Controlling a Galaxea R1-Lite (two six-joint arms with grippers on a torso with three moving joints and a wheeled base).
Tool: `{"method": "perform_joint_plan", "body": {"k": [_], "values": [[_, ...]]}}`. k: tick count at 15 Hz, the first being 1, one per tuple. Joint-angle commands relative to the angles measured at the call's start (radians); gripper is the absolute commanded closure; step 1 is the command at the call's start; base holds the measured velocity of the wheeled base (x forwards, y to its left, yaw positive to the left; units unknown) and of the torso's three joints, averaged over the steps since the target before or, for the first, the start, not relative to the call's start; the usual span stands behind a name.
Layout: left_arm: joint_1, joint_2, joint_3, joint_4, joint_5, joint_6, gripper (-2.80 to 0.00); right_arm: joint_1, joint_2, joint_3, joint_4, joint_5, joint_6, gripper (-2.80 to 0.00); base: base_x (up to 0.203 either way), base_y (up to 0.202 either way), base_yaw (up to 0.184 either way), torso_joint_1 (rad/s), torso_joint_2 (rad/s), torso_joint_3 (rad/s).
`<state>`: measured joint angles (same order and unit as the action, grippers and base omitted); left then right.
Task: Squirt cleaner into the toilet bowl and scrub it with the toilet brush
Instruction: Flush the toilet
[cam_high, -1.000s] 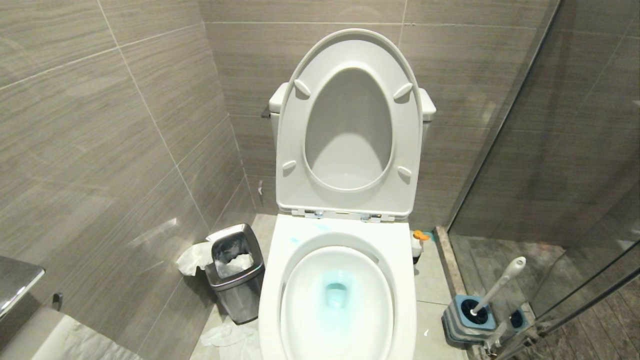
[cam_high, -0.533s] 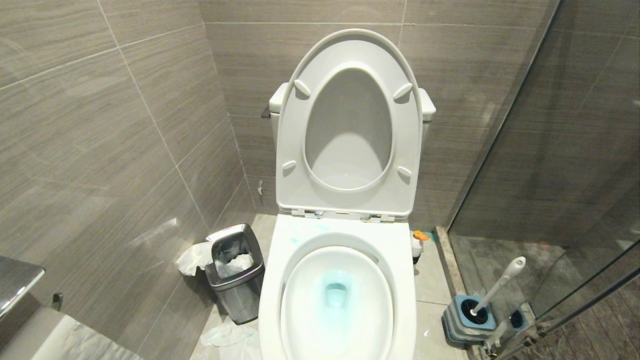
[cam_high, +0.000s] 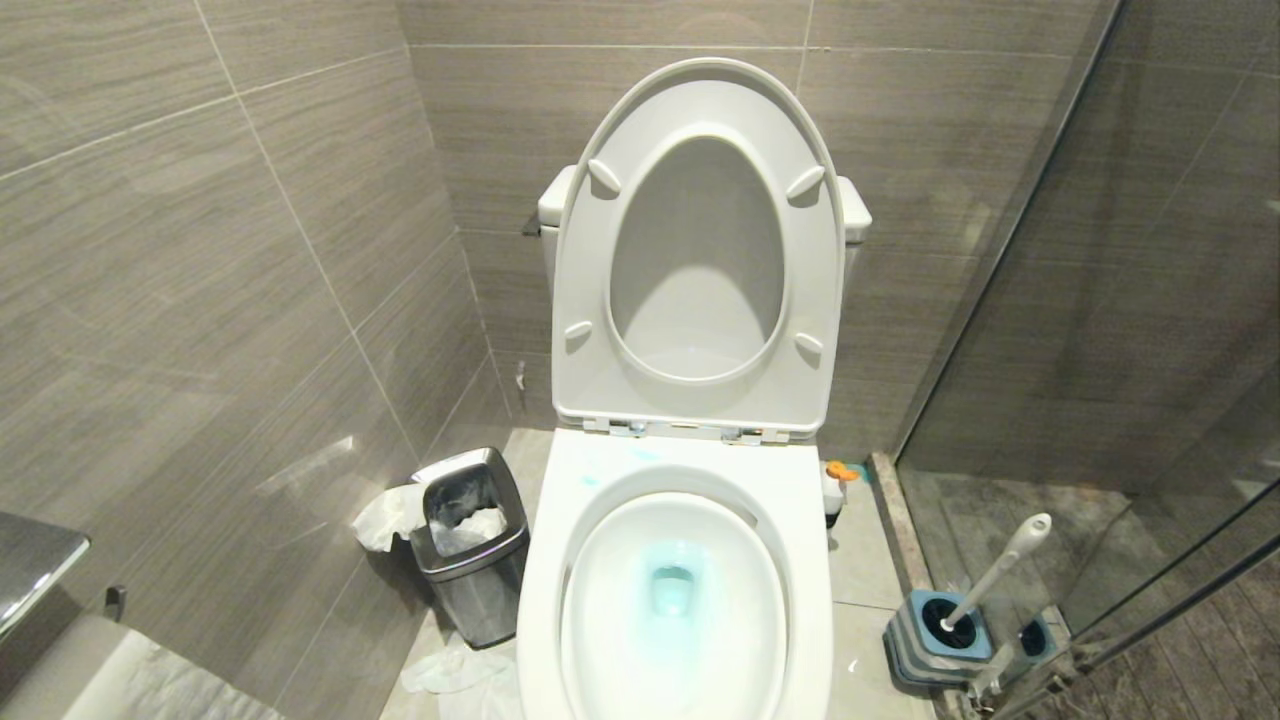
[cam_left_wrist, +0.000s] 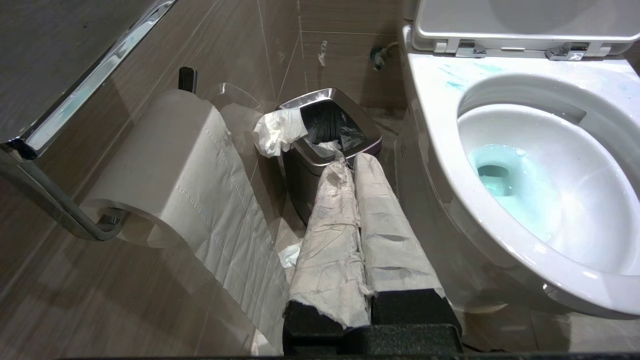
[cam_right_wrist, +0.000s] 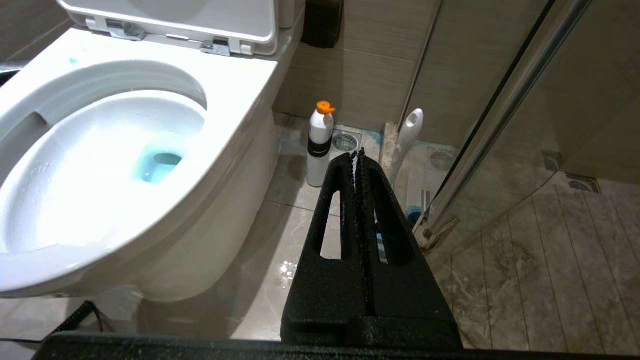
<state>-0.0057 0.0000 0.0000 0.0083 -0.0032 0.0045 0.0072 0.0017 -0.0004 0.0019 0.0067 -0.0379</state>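
Observation:
The toilet bowl (cam_high: 812, 560) stands in the middle with seat and lid raised. Cleaner (cam_high: 672, 585) tints its water turquoise, and pale blue smears (cam_left_wrist: 455, 82) mark the back of the rim. The toilet brush (cam_high: 1000, 570) stands in its grey-and-blue holder (cam_high: 925, 640) on the floor to the right, its bristle head hidden. Neither arm shows in the head view. My left gripper (cam_left_wrist: 350, 160), its fingers wrapped in paper, is shut and empty, low beside the bowl's left side. My right gripper (cam_right_wrist: 356, 155) is shut and empty, low on the bowl's right, short of the brush handle (cam_right_wrist: 407, 140).
A white bottle with an orange cap (cam_right_wrist: 319, 145) stands on the floor against the toilet's right side. A steel waste bin (cam_high: 470, 560) with tissue sits to the left, below a toilet roll (cam_left_wrist: 170, 160). A glass shower door (cam_right_wrist: 500, 125) closes off the right.

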Motion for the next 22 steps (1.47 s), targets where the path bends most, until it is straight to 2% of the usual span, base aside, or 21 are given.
{"method": "perform_joint_plan", "body": {"k": [1, 17, 20, 22], "values": [[0.000, 0.000, 0.002, 0.000, 0.000, 0.000, 0.00, 0.000, -0.002, 0.000, 0.001, -0.002, 0.013, 0.00, 0.000, 0.000, 0.000, 0.000, 0.00, 0.000], [0.000, 0.000, 0.002, -0.002, -0.003, 0.010, 0.00, 0.000, -0.002, 0.000, 0.000, -0.002, 0.030, 0.00, 0.000, 0.000, 0.000, 0.000, 0.00, 0.000], [0.000, 0.000, 0.002, -0.013, -0.029, 0.087, 0.00, 0.000, -0.002, 0.000, 0.000, -0.002, 0.030, 0.00, 0.000, 0.000, 0.000, 0.000, 0.00, 0.000], [0.000, 0.000, 0.002, -0.025, -0.037, 0.108, 0.00, 0.000, -0.002, 0.000, 0.000, -0.002, 0.030, 0.00, 0.000, 0.000, 0.000, 0.000, 0.00, 0.000]]}}
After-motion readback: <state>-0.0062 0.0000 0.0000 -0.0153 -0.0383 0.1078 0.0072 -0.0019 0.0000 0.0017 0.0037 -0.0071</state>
